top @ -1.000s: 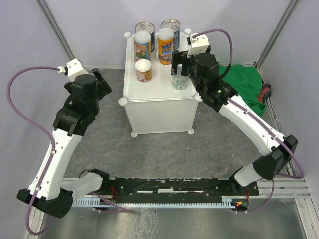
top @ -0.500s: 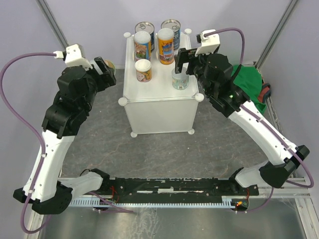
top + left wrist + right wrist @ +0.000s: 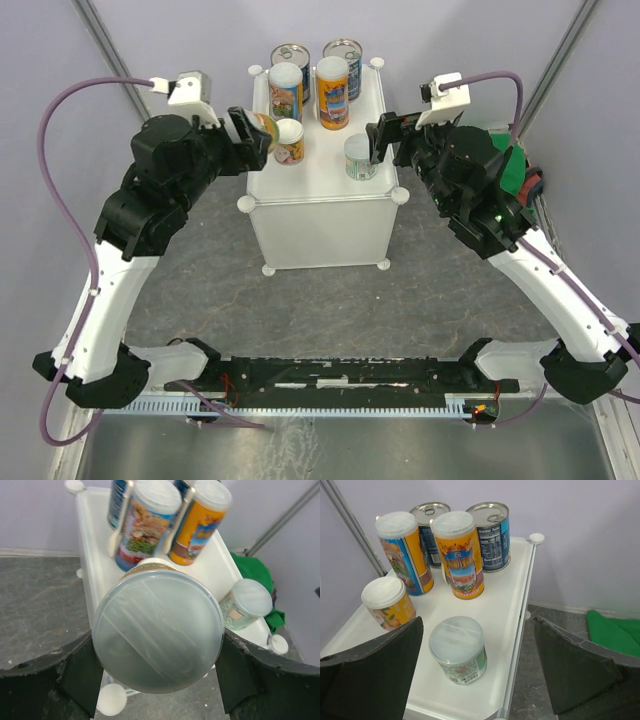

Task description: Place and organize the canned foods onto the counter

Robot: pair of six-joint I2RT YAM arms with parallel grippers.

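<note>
The left pincer (image 3: 252,137) is closed around a can (image 3: 157,630), one finger pressed to each side of its body. It holds this can tipped over, so the pale lid faces back along the arm. From above, the can hangs over the left rim of the counter (image 3: 320,175), just beside the short yellow can (image 3: 289,142). I cannot tell whether the two touch.

The right pincer (image 3: 383,138) is spread wide with nothing between its fingers. It hangs at the counter's right edge, just to the right of the pale green can (image 3: 457,650) and apart from it. In the right wrist view that can stands upright between the two dark fingers (image 3: 370,675) and beyond them, near the counter's front right corner.

Five other cans stand upright on the counter. Two blue-labelled cans with silver pull-tab tops, one (image 3: 291,55) on the left and one (image 3: 343,50) on the right, sit along the far edge. Right in front of them stand a tall colourful can (image 3: 286,90) and a tall orange can (image 3: 332,92), side by side. The short yellow can stands nearer still, toward the left edge.

A green cloth (image 3: 615,630) lies on the floor to the right of the counter.
</note>
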